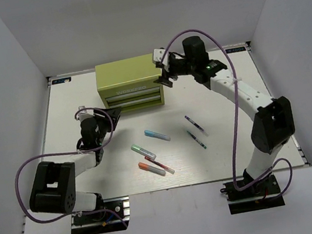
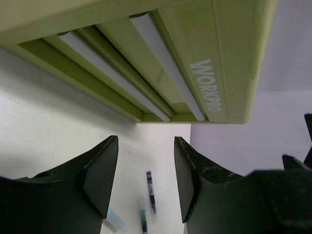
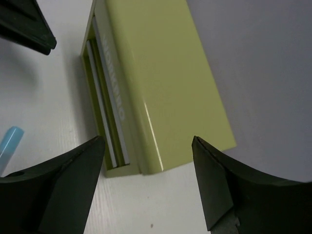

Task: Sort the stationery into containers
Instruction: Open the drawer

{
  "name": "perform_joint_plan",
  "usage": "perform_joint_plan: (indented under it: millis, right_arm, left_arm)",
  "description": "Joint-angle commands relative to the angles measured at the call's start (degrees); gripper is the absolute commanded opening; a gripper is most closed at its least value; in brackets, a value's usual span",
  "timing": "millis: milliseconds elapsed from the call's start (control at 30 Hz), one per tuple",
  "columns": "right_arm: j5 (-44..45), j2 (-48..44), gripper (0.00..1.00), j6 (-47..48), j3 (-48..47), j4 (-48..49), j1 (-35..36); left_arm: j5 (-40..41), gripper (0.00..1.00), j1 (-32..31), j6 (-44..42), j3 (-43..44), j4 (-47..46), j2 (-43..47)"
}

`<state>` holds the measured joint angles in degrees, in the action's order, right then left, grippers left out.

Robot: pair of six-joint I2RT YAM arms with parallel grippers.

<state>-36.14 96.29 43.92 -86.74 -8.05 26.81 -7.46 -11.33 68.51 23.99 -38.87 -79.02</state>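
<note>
The olive-green tool chest (image 1: pixel 128 80) stands at the back of the table, and both its drawers look shut. On the table in front lie a blue marker (image 1: pixel 156 135), a green marker (image 1: pixel 143 151), an orange marker (image 1: pixel 152 168), a thin red pen (image 1: pixel 161 165) and two thin dark pens (image 1: pixel 194 124) (image 1: pixel 196 139). My left gripper (image 1: pixel 113 115) is open and empty, just in front of the chest's lower left corner (image 2: pixel 146 44). My right gripper (image 1: pixel 165 78) is open and empty, at the chest's right end (image 3: pixel 161 83).
White walls close in the table on the left, back and right. The left wrist view shows a dark pen (image 2: pixel 151 191), a second pen (image 2: pixel 143 220) and the blue marker (image 2: pixel 115 220) beyond the fingers. The right wrist view shows the blue marker (image 3: pixel 9 141).
</note>
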Motion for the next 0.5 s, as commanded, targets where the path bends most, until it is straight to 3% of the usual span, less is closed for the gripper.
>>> perform_joint_plan:
  millis: [0, 333, 467]
  right_arm:
    - [4.5, 4.9, 0.77, -1.8, -6.3, 4.1, 1.9]
    - [7.8, 12.8, 0.82, 2.2, -15.1, 0.4, 6.7]
    - [15.7, 17.2, 0.82, -0.3, -18.9, 1.5, 7.4]
  left_arm:
    - [6.4, 0.59, -1.1, 2.7, -1.0, -13.0, -2.1]
    - [11.2, 0.58, -3.6, 6.0, 2.6, -24.9, -12.7]
    - [13.3, 0.54, -4.8, 7.3, 4.6, -28.5, -16.8]
